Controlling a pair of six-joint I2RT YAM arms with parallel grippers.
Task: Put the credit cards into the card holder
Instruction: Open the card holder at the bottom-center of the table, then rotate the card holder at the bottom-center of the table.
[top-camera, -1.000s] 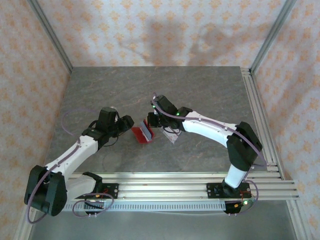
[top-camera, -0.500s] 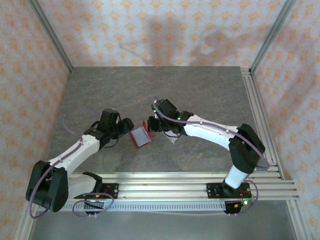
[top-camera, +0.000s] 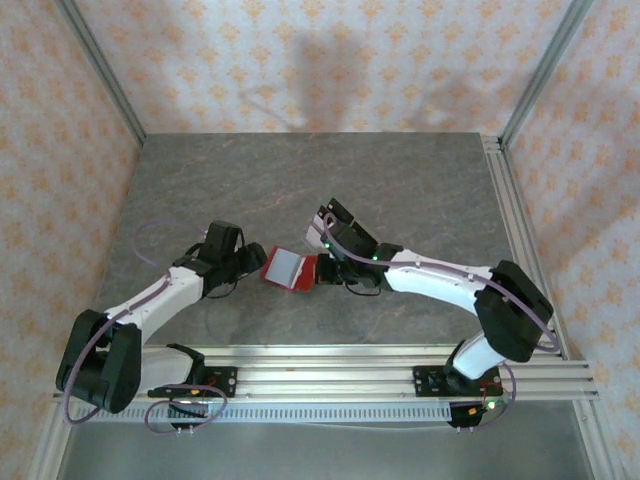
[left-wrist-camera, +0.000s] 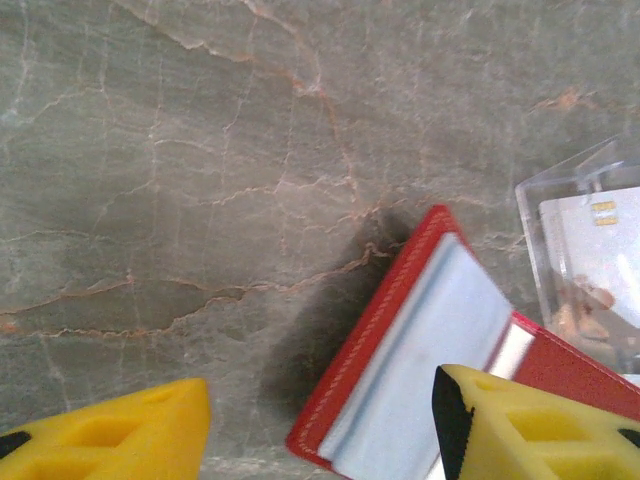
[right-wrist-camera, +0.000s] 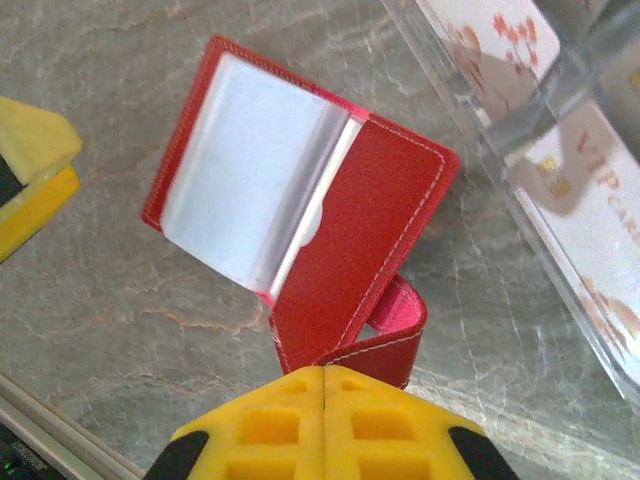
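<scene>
The card holder (right-wrist-camera: 300, 200) lies spread open on the grey surface (left-wrist-camera: 200, 150) between the two arms. Its fold runs on a diagonal, and the greyish clear pocket faces up on the half nearer the left arm. It is a small red wallet with pale stitching round the edge. A pink-red tab strap curls up from its bare red half.

The right end effector (right-wrist-camera: 325, 400) is clenched, its yellow fingers pressed together right at that strap and corner. From here it looks to be pinning the wallet by that end. The left end effector (left-wrist-camera: 320, 400) is released, its fingers spread wide either side of the pocket half's outer edge, grasping nothing.

The credit cards (right-wrist-camera: 590, 200) sit in a clear tray (right-wrist-camera: 545, 105) just beyond the wallet's red half, on the right arm's side. They are pale, with pinkish blossom marks and gold lettering.

So the cards are nearer the right arm, which is busy. From the free left end effector they lie past the whole open wallet. I'd guess a card has to enter the pocket from the fold side, where a small notch shows.
</scene>
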